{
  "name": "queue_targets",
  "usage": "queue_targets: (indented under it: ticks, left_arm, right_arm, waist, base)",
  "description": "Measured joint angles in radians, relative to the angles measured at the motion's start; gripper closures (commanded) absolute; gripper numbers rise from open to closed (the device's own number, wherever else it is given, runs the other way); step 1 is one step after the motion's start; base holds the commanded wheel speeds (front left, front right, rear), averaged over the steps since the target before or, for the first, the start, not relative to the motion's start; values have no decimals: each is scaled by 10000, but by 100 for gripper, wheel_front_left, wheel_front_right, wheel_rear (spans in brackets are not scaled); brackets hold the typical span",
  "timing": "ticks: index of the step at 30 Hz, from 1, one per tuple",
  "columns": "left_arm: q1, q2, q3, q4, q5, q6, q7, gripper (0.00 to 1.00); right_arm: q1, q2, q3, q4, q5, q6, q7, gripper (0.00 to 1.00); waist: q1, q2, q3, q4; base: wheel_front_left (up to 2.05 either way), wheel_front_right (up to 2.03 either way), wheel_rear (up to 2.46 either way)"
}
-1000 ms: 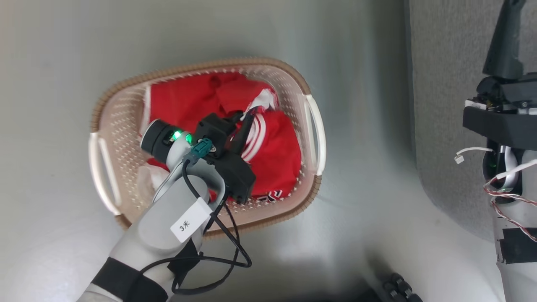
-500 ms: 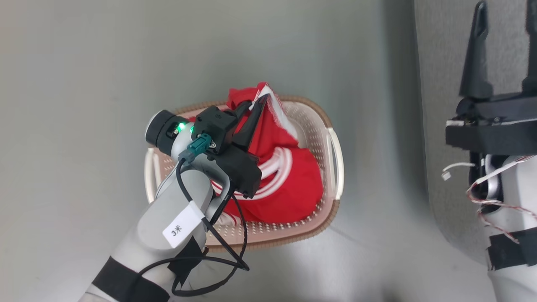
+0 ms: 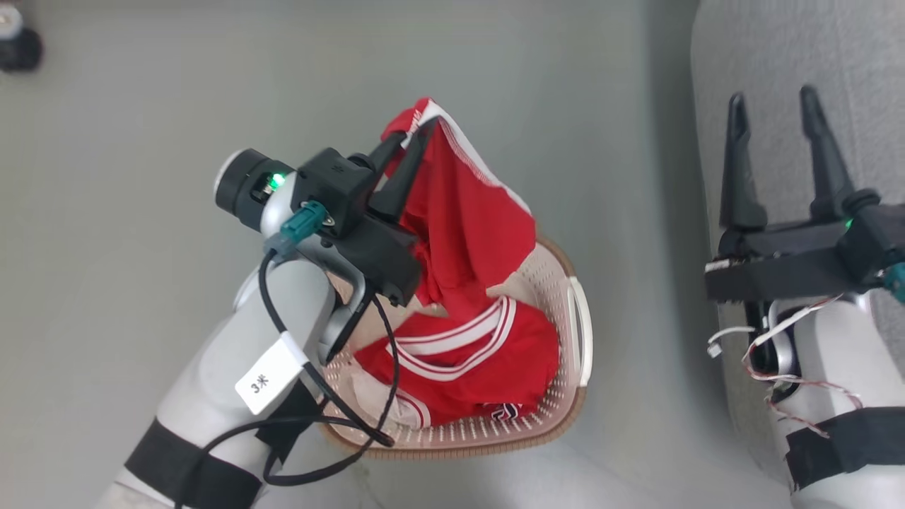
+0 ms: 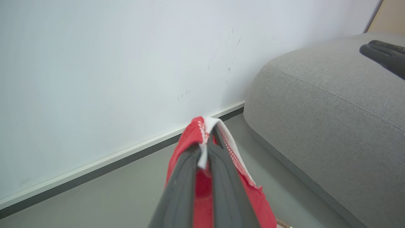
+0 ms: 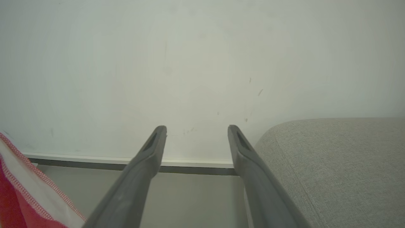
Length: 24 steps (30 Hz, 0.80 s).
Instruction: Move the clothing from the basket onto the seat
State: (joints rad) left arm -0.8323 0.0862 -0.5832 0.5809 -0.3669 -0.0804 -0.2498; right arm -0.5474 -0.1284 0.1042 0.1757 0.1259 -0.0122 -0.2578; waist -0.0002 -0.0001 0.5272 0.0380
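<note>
My left gripper is shut on a red garment with white trim, holding it up so it hangs above the basket. In the left wrist view the same cloth is pinched between the closed fingers. A second red piece of clothing with white stripes and dark lettering lies in the cream basket. The grey seat runs along the right side. My right gripper stands open over the seat's edge with nothing between its fingers.
Grey floor surrounds the basket. A white wall with a dark baseboard stands ahead. A small dark object sits at the far upper left. The seat's rounded corner lies to the right of the lifted garment.
My left gripper has risen with the red garment, pulling it up out of the basket. The head camera has shifted, so the basket sits lower and both right fingers show fully.
</note>
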Motion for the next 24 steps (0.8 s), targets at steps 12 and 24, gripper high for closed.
queue_targets:
  ticks: [12, 24]
  left_arm:
    - [-107, 412, 38, -192, 169, -171, 0, 100]
    - [-227, 293, -221, 217, 167, -265, 0, 100]
  right_arm:
    - [854, 221, 117, 1014, 150, 142, 8, 0]
    - [1814, 435, 334, 1887, 244, 347, 10, 0]
  waist:
    - [0, 0, -1753, 171]
    - [0, 0, -3342, 193]
  base:
    - [0, 0, 0]
    - [0, 0, 0]
